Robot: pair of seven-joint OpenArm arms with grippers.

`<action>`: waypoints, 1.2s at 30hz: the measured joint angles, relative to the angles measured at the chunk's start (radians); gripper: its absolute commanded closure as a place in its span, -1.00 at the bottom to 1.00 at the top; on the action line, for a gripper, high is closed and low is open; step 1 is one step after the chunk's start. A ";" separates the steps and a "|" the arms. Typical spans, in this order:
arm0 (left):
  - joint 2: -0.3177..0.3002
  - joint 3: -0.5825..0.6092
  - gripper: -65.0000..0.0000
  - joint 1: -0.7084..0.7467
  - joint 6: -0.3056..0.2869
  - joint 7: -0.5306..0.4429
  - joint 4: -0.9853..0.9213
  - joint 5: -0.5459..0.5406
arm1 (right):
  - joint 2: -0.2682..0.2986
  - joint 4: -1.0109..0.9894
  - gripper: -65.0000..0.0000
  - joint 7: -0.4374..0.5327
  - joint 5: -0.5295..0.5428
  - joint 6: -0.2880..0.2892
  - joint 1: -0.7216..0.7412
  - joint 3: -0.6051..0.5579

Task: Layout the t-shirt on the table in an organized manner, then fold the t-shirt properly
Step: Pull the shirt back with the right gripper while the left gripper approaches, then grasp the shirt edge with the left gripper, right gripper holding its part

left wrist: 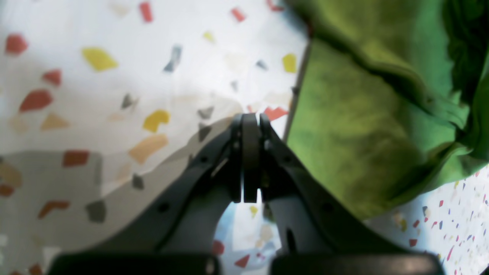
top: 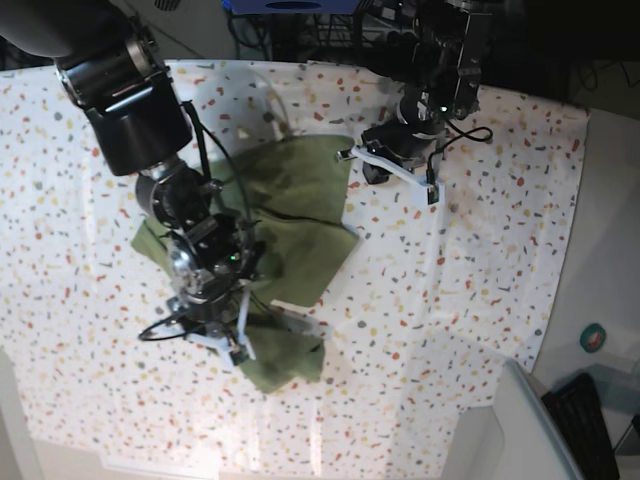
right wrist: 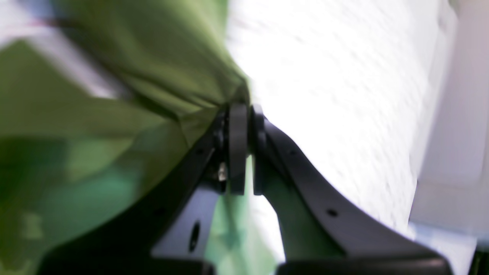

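The olive-green t-shirt (top: 300, 190) lies crumpled and partly doubled over on the speckled table (top: 480, 260), left of centre. In the right wrist view my right gripper (right wrist: 244, 110) is shut on a gathered fold of the t-shirt (right wrist: 114, 114), near the shirt's front end. My left gripper (left wrist: 250, 122) is shut with its fingertips pressed together over the white cloth (left wrist: 95, 76), just left of a straight edge of the t-shirt (left wrist: 363, 126). In the base view that left gripper (top: 352, 154) sits at the shirt's far right corner.
A plain grey bin (top: 530, 430) stands past the table's front right corner. A small teal round thing (top: 594, 337) and a black object (top: 575, 410) lie beside it. Dark equipment and cables crowd the far edge.
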 measured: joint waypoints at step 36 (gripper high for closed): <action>-0.073 0.015 1.00 0.034 0.007 0.015 0.156 0.000 | 0.116 0.254 1.00 -0.016 0.003 0.003 -0.266 0.478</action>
